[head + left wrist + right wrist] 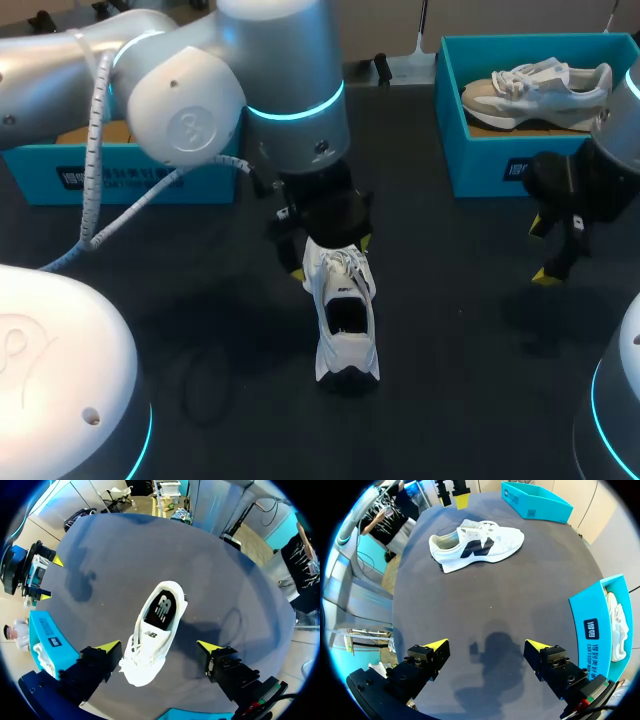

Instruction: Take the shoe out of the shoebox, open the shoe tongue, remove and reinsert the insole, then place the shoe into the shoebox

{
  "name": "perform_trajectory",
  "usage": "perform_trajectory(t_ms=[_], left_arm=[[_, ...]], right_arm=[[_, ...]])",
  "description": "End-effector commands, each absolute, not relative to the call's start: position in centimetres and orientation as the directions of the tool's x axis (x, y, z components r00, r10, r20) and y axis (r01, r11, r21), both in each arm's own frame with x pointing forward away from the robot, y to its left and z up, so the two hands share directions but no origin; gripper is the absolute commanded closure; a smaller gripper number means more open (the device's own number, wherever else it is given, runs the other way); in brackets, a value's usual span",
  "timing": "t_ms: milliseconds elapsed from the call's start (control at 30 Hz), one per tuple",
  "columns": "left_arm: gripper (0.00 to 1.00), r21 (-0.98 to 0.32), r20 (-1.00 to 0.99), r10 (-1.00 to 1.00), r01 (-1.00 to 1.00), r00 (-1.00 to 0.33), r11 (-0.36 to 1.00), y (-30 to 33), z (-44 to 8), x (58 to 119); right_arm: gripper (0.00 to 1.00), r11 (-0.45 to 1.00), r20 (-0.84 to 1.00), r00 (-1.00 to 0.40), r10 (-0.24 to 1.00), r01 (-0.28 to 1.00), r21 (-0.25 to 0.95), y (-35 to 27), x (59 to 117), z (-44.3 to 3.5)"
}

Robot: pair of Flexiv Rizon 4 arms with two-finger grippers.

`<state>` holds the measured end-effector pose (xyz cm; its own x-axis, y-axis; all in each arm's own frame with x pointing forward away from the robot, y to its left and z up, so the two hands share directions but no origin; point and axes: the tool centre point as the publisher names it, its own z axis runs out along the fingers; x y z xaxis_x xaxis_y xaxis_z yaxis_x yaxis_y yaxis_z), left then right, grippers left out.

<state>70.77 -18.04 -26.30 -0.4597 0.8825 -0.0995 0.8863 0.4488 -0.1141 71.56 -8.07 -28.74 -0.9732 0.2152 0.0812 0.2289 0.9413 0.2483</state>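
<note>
shoe [345, 315], white, is standing upright on its sole near the middle of the dark table [450, 330], well apart from both boxes, heel toward the near edge and laced front toward the far side; in the left wrist view the shoe [152, 635] is showing its dark insole through the opening. left gripper [330, 258] is hanging just above the laced front, its fingers spread wide and straddling the toe end [160, 647], one yellow tip just beside the shoe's side, the other standing apart from it, gripping nothing. a broad stretch of tabletop is lying between the shoe and the right gripper [541, 252], which is hovering over the table's right part with fingers wide apart [486, 645] and holding nothing. from there the shoe [475, 542] is lying well ahead, side-on. right shoebox [450, 120], teal, is sitting at the far right edge, just beside the right gripper [595, 625], and is holding a second shoe [535, 90]. left shoebox [120, 175] is sitting at the far left, partly hidden behind the left arm.
</note>
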Motion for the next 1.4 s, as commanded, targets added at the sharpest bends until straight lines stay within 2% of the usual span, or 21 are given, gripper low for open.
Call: perform_trajectory(t_ms=[33, 200, 267, 333, 367, 400, 433, 800, 933, 1100, 1400], left_arm=[[0.0, -0.115, -0.104, 0.883, 0.887, -0.458, 0.447, -17.8, -26.4, 70.7], [0.0, -0.094, -0.034, 0.814, 0.812, -0.58, 0.575, -18.7, -26.3, 69.0], [0.0, -0.136, -0.007, 0.785, 0.779, -0.619, 0.613, -18.8, -26.0, 67.9], [0.0, -0.148, 0.041, 0.693, 0.682, -0.719, 0.716, -19.0, -25.8, 67.0], [0.0, -0.214, 0.082, 0.651, 0.625, -0.754, 0.751, -18.8, -25.5, 66.6], [0.0, -0.178, 0.117, 0.549, 0.526, -0.828, 0.832, -18.8, -25.5, 66.5], [0.0, -0.095, 0.063, 0.479, 0.472, -0.876, 0.876, -18.9, -25.5, 65.9], [0.0, -0.095, 0.063, 0.479, 0.472, -0.876, 0.876, -18.9, -25.5, 65.9], [0.0, -0.079, 0.069, 0.278, 0.273, -0.958, 0.959, -19.4, -26.4, 64.2], [0.0, -0.068, 0.035, 0.149, 0.146, -0.988, 0.987, -19.5, -27.6, 62.7], [0.0, -0.049, -0.005, 0.075, 0.076, -0.997, 0.996, -20.5, -29.7, 61.1]], right_arm=[[0.0, 0.942, 0.08, -0.973, 0.216, 0.229, 0.246, -8.1, 71.5, -28.8], [0.0, 0.942, 0.08, -0.973, 0.216, 0.229, 0.246, -8.1, 71.5, -28.8], [0.0, 0.942, 0.08, -0.973, 0.216, 0.229, 0.246, -8.1, 71.5, -28.8], [0.0, 0.942, 0.08, -0.973, 0.216, 0.229, 0.246, -8.1, 71.5, -28.8], [0.0, 0.942, 0.08, -0.973, 0.216, 0.229, 0.246, -8.1, 71.5, -28.8], [0.0, 0.942, 0.08, -0.973, 0.216, 0.229, 0.246, -8.1, 71.5, -28.8], [0.0, 0.942, 0.08, -0.973, 0.216, 0.229, 0.246, -8.1, 71.5, -28.8], [0.0, 0.942, 0.08, -0.973, 0.216, 0.229, 0.246, -8.1, 71.5, -28.8], [0.0, 0.942, 0.08, -0.973, 0.216, 0.229, 0.246, -8.1, 71.5, -28.8], [0.0, 0.942, 0.08, -0.973, 0.216, 0.229, 0.246, -8.1, 71.5, -28.8], [0.0, 0.942, 0.08, -0.973, 0.216, 0.229, 0.246, -8.1, 71.5, -28.8]])
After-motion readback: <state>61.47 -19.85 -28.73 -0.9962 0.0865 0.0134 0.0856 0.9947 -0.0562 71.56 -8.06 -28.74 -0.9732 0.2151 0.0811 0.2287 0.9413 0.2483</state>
